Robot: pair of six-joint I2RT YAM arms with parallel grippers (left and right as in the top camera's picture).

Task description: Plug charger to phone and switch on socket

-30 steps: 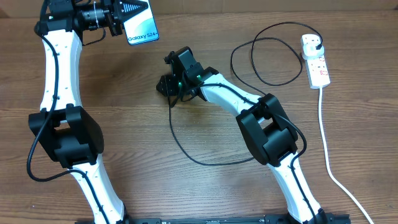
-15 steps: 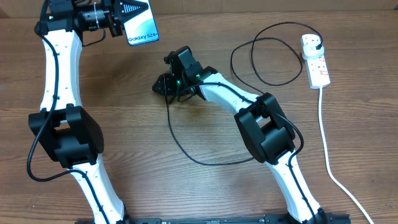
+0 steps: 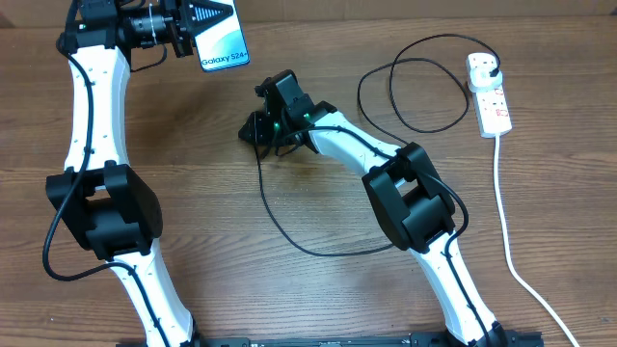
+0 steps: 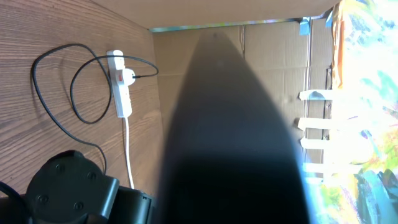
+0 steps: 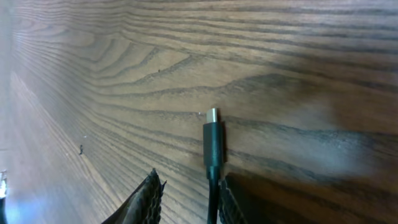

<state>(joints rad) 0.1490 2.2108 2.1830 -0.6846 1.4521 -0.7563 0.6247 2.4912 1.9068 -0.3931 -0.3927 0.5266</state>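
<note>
My left gripper (image 3: 185,27) is shut on the phone (image 3: 222,39) and holds it above the table's far left, screen up. In the left wrist view the phone (image 4: 230,137) is a dark slab that hides the fingers. The charger cable (image 3: 280,217) runs from its white plug (image 3: 493,66) in the white socket strip (image 3: 490,96) across the table to my right gripper (image 3: 258,130). In the right wrist view the connector tip (image 5: 212,138) lies on the wood. My right gripper (image 5: 188,190) straddles the cable just behind it, with the right finger (image 5: 230,202) at the cable and the left finger (image 5: 149,196) still apart.
The cable makes loose loops (image 3: 424,87) near the socket. The strip's white lead (image 3: 506,222) runs toward the front right edge. A cardboard wall (image 4: 273,56) stands behind the table. The socket (image 4: 119,84) also shows in the left wrist view.
The right gripper's jaws have narrowed around the cable and it has edged slightly left. The left gripper with the phone has shifted a little to the right.
</note>
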